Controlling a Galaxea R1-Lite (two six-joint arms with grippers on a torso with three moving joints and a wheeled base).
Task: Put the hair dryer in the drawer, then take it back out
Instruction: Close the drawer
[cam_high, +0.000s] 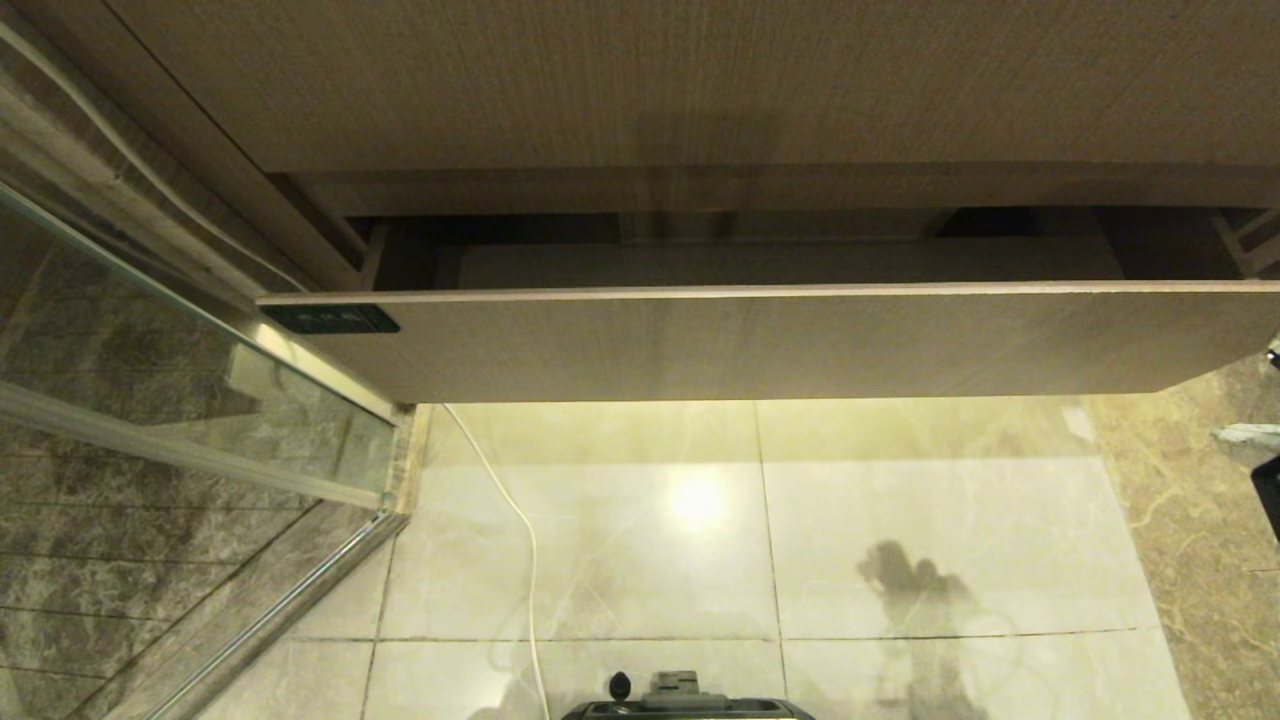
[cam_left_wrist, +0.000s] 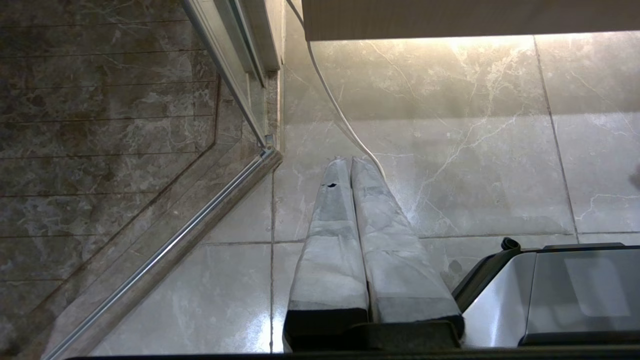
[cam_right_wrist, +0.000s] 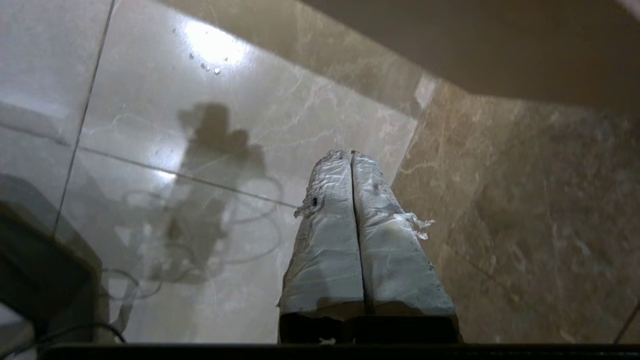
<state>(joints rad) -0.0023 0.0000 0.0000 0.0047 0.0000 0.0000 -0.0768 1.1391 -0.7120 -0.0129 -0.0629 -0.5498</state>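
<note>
Looking down from the head view, you see the drawer (cam_high: 760, 340) pulled part-way out beneath the wood-grain cabinet (cam_high: 700, 90), its flat front carrying a small black label (cam_high: 330, 319) at the left end; the label's writing is too small to read. What shows of the drawer's inside is in shadow, and the hair dryer appears in none of the three views, so you cannot tell where it lies. This view contains only the tip of the right gripper, at the right edge, and a dark arm-shaped shadow on the glossy floor tiles (cam_high: 620, 560). The left wrist view adds what the head view lacks: the left gripper (cam_left_wrist: 350, 161), its two wrapped fingers (cam_left_wrist: 332, 235) pressed together with nothing between them, hanging above the tiles beside the robot's base (cam_left_wrist: 550, 295). It also shows the white cable (cam_left_wrist: 332, 102) running along the floor and the glass shower partition (cam_left_wrist: 125, 125). The right wrist view shows the right gripper (cam_right_wrist: 350, 154), likewise closed and empty, over the seam between pale tile and brown marble (cam_right_wrist: 525, 225).
</note>
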